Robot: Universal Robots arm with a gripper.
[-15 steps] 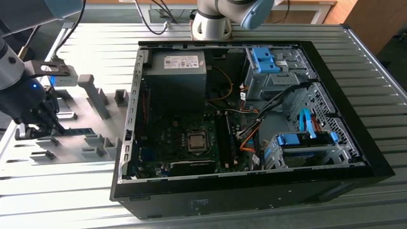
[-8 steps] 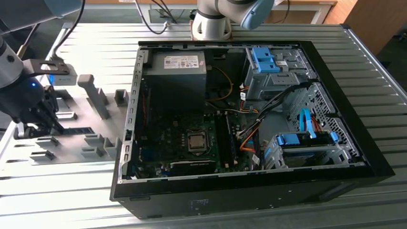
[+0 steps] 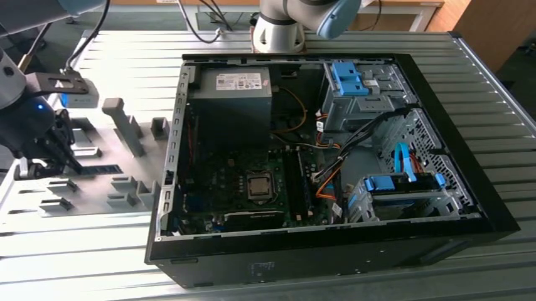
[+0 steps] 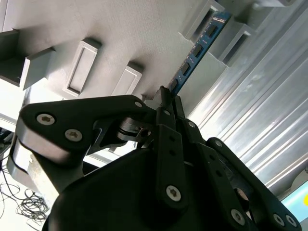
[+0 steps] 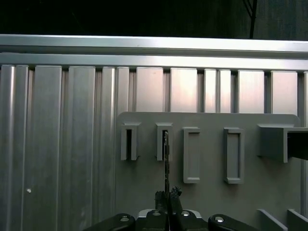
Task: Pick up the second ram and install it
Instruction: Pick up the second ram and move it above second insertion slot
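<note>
Gripper: your black two-finger gripper point(image 4: 166, 95) hangs over the pale grey plastic fixture plate point(image 3: 125, 202), at the exterior view's left.
Fingers: you have them pinched together on one end of the stick.
Second ram: the long, thin blue-green circuit-board stick point(image 4: 197, 50) stands on edge, its far end between two grey fixture blocks point(image 4: 238, 38).
Case: the open black computer case point(image 3: 469, 210) sits well apart from it.
</note>
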